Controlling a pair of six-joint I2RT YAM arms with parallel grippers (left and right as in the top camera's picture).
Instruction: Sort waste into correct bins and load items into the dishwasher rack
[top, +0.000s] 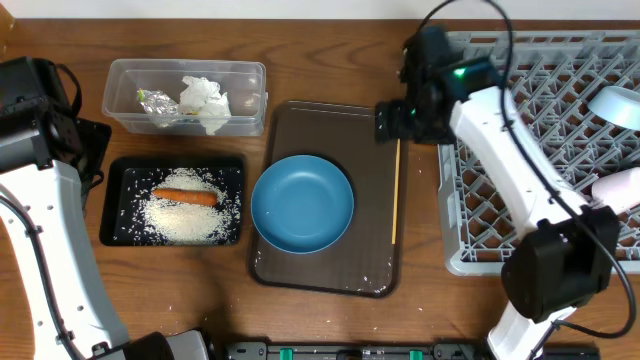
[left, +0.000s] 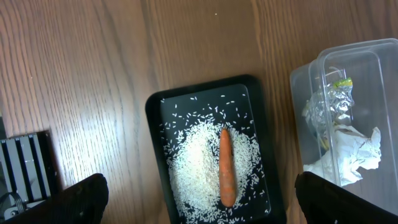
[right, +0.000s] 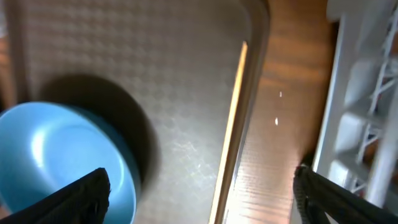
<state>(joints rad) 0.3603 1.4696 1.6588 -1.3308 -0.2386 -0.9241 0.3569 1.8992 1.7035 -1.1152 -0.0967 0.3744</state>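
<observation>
Wooden chopsticks (top: 396, 190) are found flat along the brown serving tray's (top: 320, 125) right rim, beside the dishwasher rack (top: 470, 215). Right gripper (right: 208, 199) is positioned above them, fingers apart; left gripper (left: 199, 202) is likewise spread. Risk: sticks so close to the rim may be missed or pinched singly.

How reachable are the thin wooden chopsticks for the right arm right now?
Probably yes. The right gripper hovers open over one end of the chopsticks. They lie uncovered along the right rim of the brown rectangular tray, apart from the blue round bowl. Flat against the rim, they may be awkward to pinch.
</observation>
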